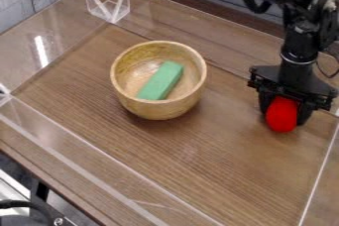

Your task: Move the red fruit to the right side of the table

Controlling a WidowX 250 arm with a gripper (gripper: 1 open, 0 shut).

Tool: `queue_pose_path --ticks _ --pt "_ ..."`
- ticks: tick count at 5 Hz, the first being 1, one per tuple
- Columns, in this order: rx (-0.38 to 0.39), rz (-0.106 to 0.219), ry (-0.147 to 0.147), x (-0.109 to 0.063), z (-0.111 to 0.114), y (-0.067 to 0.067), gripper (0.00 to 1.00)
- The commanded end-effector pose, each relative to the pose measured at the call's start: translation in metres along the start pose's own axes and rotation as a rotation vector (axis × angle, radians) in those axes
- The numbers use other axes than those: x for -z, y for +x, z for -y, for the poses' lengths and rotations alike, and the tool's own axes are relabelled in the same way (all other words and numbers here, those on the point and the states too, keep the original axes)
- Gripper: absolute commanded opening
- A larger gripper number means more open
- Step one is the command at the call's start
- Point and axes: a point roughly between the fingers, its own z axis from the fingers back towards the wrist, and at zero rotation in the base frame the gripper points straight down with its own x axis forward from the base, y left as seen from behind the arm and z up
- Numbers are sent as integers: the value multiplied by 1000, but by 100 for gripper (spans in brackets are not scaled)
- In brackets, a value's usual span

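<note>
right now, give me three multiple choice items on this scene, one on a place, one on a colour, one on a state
1. Where is the red fruit?
A. in the wooden bowl
B. on the table's right side, between the gripper's fingers
C. at the table's left wall

2. What colour is the block in the wooden bowl?
A. green
B. blue
C. yellow

3. How does the gripper point?
A. sideways
B. upward
C. straight down

Answers: 1 B, the fruit sits low at the table under the gripper; 2 A, the block is green; 3 C, the fingers hang downward.
</note>
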Motion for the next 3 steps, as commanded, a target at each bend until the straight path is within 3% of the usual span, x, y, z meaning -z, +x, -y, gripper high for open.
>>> queue_pose_path --ticks 1,3 --pt "-10 78 -20 -19 1 20 100" --pt "-33 103 -24 -19 -3 26 100"
